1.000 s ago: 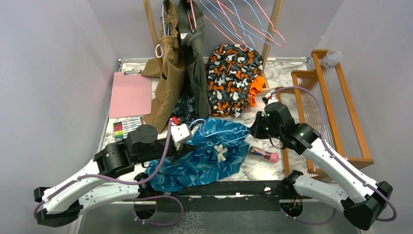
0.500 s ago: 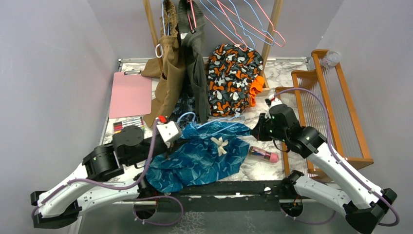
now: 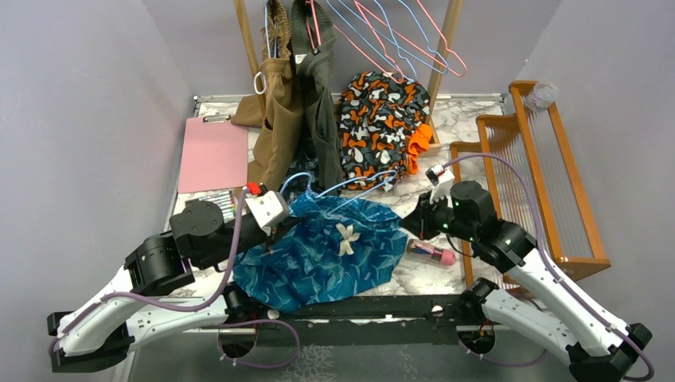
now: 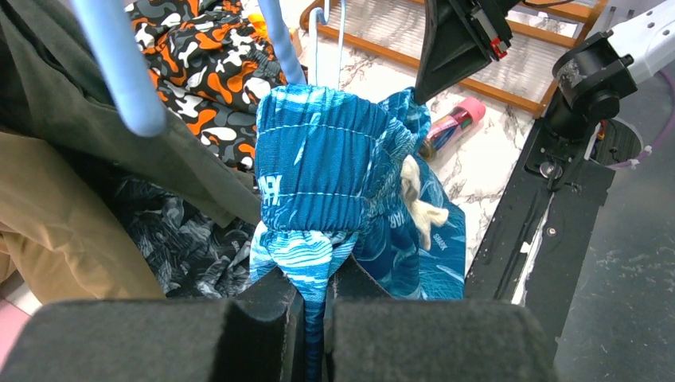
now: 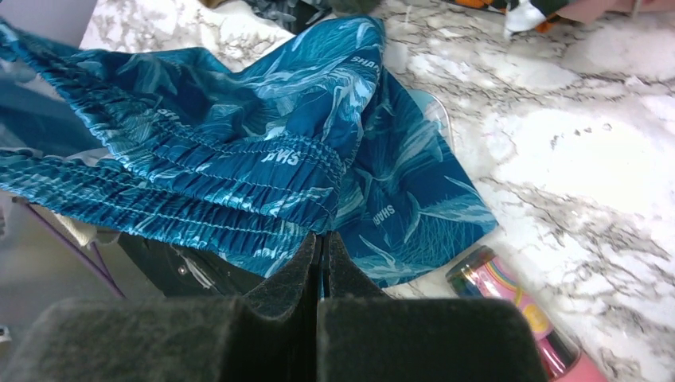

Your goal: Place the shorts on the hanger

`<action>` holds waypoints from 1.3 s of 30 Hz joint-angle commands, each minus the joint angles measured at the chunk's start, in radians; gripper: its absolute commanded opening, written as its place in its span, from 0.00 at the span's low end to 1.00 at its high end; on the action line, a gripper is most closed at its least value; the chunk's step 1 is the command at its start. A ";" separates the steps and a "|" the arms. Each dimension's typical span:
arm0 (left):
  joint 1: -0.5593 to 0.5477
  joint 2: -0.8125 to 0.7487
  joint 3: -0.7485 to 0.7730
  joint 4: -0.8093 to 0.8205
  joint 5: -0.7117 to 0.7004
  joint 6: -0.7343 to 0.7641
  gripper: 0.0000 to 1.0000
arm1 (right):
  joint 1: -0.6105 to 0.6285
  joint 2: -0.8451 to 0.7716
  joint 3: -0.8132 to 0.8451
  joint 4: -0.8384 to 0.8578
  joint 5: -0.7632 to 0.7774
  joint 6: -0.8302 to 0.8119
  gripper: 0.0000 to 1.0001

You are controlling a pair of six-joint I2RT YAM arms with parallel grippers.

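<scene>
The teal-blue shorts hang stretched between both grippers over the table's near half, cream bow facing up. My left gripper is shut on a fold of their left side; in the left wrist view the fabric runs down between the jaws. At the right edge, my right gripper is shut on the gathered waistband, jaws pressed together. The light-blue hanger lies along the shorts' far edge; its wires rise from behind the bunched waistband.
A pink tube lies on the marble just right of the shorts. Tan and olive garments hang at the back beside the orange blotched garment. A wooden rack stands right; a pink clipboard and markers lie left.
My left gripper has pulled left and back with the shorts, drawing them taut. The right gripper moved slightly nearer. The hanger shifted from on top of the shorts toward their far edge.
</scene>
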 commanded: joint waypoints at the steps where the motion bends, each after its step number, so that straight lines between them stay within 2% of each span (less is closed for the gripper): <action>1: 0.001 0.028 0.040 0.056 -0.014 0.026 0.00 | -0.005 -0.041 -0.057 0.155 -0.103 -0.081 0.01; 6: 0.001 0.047 0.061 0.066 -0.019 0.035 0.00 | -0.005 -0.065 -0.114 0.250 -0.127 -0.096 0.01; 9: 0.001 0.052 0.085 0.076 -0.031 0.042 0.00 | -0.005 -0.070 -0.142 0.285 -0.146 -0.085 0.05; 22: 0.001 0.044 0.170 0.119 -0.045 0.060 0.00 | -0.005 -0.105 -0.206 0.401 -0.150 -0.056 0.25; 27: 0.001 0.051 0.174 0.118 -0.035 0.055 0.00 | -0.006 -0.120 -0.219 0.449 -0.153 -0.050 0.41; 31: 0.001 0.062 0.180 0.121 -0.025 0.053 0.00 | -0.005 -0.109 -0.220 0.475 -0.145 -0.050 0.51; 36: 0.001 0.073 0.186 0.120 -0.017 0.050 0.00 | -0.005 -0.094 -0.220 0.529 -0.149 -0.047 0.55; 39: 0.002 0.075 0.186 0.119 -0.018 0.049 0.00 | -0.005 -0.077 -0.222 0.563 -0.208 -0.047 0.55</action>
